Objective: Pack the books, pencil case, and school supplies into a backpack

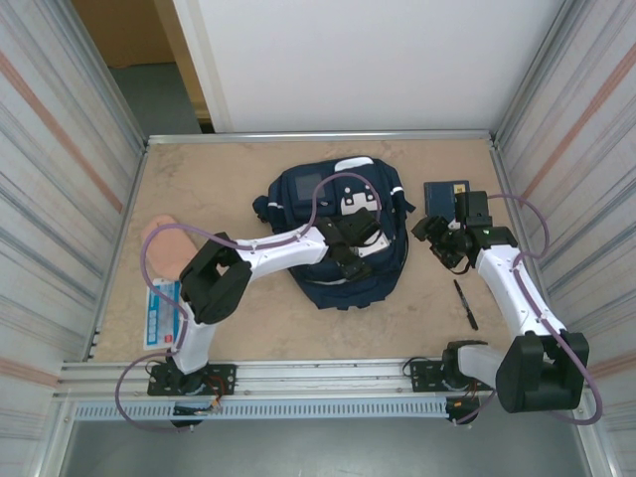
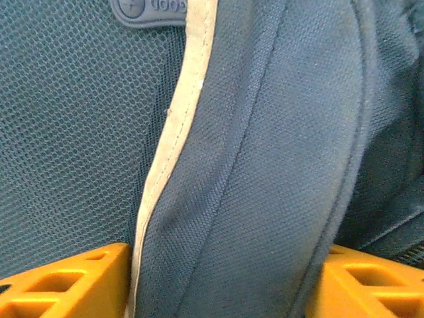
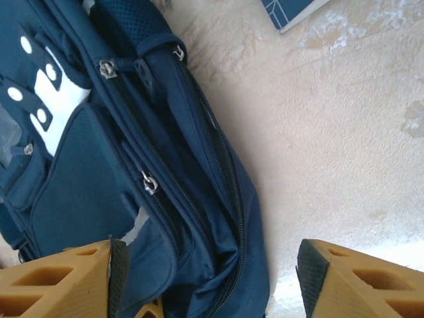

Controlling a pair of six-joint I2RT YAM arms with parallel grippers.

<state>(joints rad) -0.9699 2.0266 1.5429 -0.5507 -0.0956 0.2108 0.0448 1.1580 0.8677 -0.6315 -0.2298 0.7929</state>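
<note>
Navy fabric marks the backpack (image 1: 338,238), lying mid-table with the book (image 1: 447,194), pen (image 1: 466,303) and pink lump (image 1: 169,248) outside it, so opening the bag looks like the step in hand. The left gripper (image 2: 225,281) straddles a white-edged fold; it is not pinching yet. The right gripper (image 3: 205,278) gapes empty beside the bag. Its wrist view resolves the zipper pulls (image 3: 149,182) the next move likely needs, which are too small to tell from overhead.

table (image 1: 298,338): beige, mottled | side walls (image 1: 60,149): pale, ribbed | back panel (image 1: 378,60): white | near rail (image 1: 328,373): aluminium
</note>
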